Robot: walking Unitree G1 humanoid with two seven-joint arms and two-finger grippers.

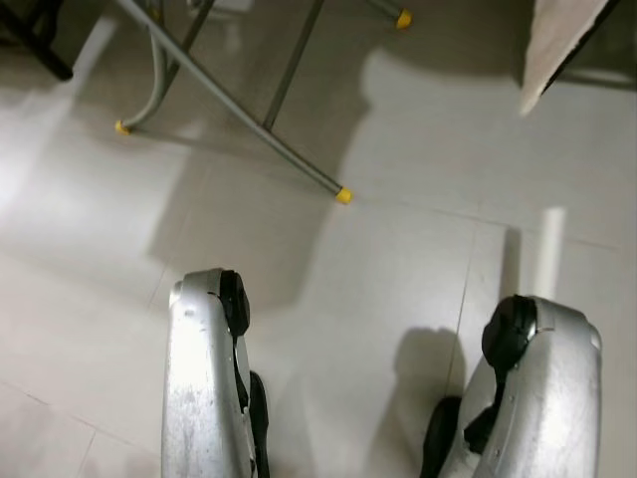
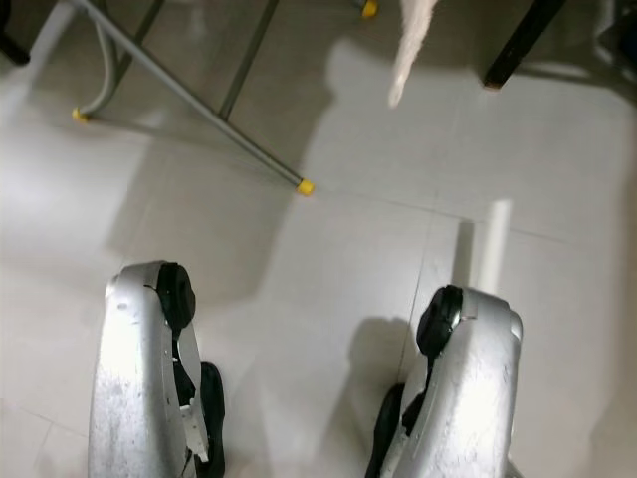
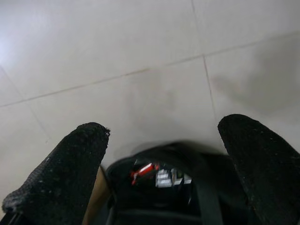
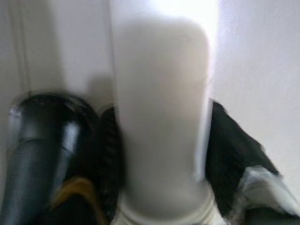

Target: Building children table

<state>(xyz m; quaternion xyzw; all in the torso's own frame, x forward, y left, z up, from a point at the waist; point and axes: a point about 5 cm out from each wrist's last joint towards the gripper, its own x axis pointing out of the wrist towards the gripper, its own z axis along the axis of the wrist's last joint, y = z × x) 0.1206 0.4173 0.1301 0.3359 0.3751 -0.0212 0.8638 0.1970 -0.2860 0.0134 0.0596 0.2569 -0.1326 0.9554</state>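
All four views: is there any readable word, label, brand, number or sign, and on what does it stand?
None can be read.
White leg, held between the right gripper's fingers: blank and blurred.
Left gripper, open over the tiled floor: a small red and white part sits behind its fingers, too small to read.
Both silver arms and the grey frame with yellow feet: no marks show.

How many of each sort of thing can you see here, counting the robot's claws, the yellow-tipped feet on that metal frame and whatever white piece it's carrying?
Robot grippers: 2, the left gripper with fingers apart over bare floor, the right gripper closed on the leg.
White table leg: 1.
Yellow foot caps: 3, on the grey metal frame.
Total: 6.
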